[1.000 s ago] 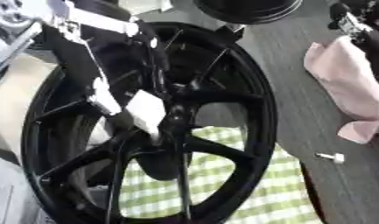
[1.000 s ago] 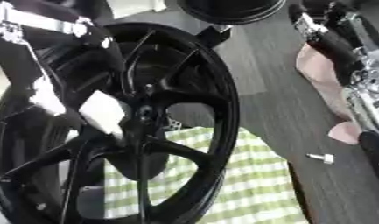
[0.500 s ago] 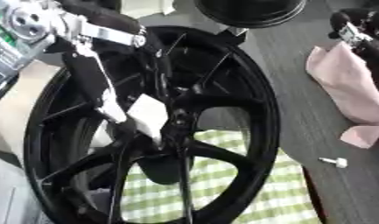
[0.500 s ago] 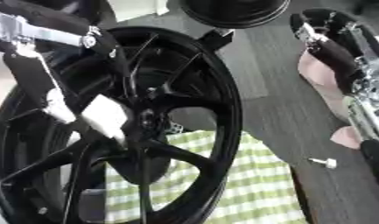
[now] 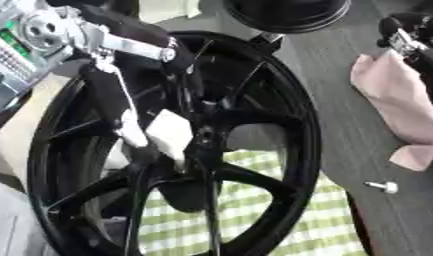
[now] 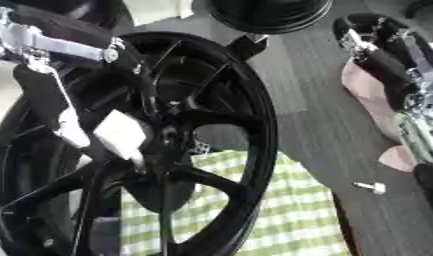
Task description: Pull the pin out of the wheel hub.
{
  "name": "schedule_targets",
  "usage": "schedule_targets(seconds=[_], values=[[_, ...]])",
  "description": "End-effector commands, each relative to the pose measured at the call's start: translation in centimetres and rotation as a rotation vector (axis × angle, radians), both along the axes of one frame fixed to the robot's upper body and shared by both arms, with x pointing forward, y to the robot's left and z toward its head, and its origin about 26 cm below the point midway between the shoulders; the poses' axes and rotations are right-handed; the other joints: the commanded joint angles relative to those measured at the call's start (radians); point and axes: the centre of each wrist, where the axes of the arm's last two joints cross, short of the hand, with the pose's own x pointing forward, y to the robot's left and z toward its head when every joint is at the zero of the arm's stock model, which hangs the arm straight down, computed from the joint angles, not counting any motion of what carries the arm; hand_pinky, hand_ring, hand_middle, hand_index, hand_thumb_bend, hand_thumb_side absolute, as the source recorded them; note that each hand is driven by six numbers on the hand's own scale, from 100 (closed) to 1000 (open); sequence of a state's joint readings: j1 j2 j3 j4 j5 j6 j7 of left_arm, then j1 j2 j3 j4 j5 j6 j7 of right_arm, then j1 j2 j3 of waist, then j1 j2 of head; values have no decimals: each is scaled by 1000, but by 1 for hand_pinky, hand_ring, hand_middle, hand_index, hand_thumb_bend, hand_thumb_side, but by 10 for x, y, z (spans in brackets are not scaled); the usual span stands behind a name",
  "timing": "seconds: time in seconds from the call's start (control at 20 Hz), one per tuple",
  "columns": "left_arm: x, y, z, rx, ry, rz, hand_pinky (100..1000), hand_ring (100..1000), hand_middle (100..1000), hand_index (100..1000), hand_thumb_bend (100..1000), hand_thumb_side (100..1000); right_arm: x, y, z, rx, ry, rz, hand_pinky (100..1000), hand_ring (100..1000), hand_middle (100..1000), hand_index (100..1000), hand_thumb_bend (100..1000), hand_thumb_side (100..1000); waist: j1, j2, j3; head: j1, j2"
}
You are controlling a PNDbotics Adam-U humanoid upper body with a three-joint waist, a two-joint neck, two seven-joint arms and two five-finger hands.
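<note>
A big black spoked wheel (image 5: 281,100) stands tilted on a green-and-white checked cloth (image 5: 254,210). Its hub (image 5: 203,136) sits at the middle of the spokes. My left arm comes down from the upper left, and my left hand (image 5: 165,134), with a white patch on it, lies against the spokes just left of the hub. A small white pin (image 5: 382,186) lies on the dark table right of the wheel, apart from both hands. My right arm (image 6: 387,59) runs down the right edge; its hand (image 6: 427,181) shows black and silver at the upper right.
A pink cloth (image 5: 396,102) lies on the dark table (image 5: 342,65) at the right. A round black object (image 5: 285,12) stands behind the wheel. My left arm with green parts (image 5: 14,47) shows at the upper left over a pale surface.
The whole picture has shifted a little, so the camera moved. My left hand stays beside the hub. The white pin lies where it was.
</note>
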State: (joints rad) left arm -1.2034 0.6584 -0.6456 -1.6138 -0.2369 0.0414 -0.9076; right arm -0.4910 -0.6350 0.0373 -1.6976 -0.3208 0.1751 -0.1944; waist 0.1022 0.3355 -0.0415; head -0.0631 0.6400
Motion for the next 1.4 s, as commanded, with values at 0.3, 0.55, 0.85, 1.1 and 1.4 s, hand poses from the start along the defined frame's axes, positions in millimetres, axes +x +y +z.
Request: schedule_targets(seconds=[0.3, 0.55, 0.85, 1.1, 1.4], values=[[-3, -3, 9, 3, -29, -12, 819, 778, 679, 791, 613, 210, -2, -4, 8, 5, -27, -6, 949, 728, 671, 778, 353, 452, -10, -16, -1, 7, -15], [0, -2, 7, -19, 13, -9, 786, 740, 622, 735, 586, 184, -2, -5, 9, 11, -30, -11, 950, 728, 671, 778, 349, 453, -10, -16, -2, 11, -14], [0, -1, 4, -39, 63, -10, 743, 665, 518, 582, 505, 107, -2, -5, 10, 19, -37, -15, 950, 729, 671, 779, 346, 456, -11, -16, -2, 11, -11], [-2, 4, 7, -98, 73, -4, 721, 630, 465, 438, 471, 100, -2, -6, 10, 21, -36, -19, 951, 729, 671, 779, 344, 457, -12, -15, -1, 11, -11], [-19, 20, 24, -220, -13, -11, 720, 623, 451, 354, 475, 100, -3, -7, 10, 23, -39, -23, 952, 729, 671, 779, 341, 458, -14, -16, 2, 8, -9]])
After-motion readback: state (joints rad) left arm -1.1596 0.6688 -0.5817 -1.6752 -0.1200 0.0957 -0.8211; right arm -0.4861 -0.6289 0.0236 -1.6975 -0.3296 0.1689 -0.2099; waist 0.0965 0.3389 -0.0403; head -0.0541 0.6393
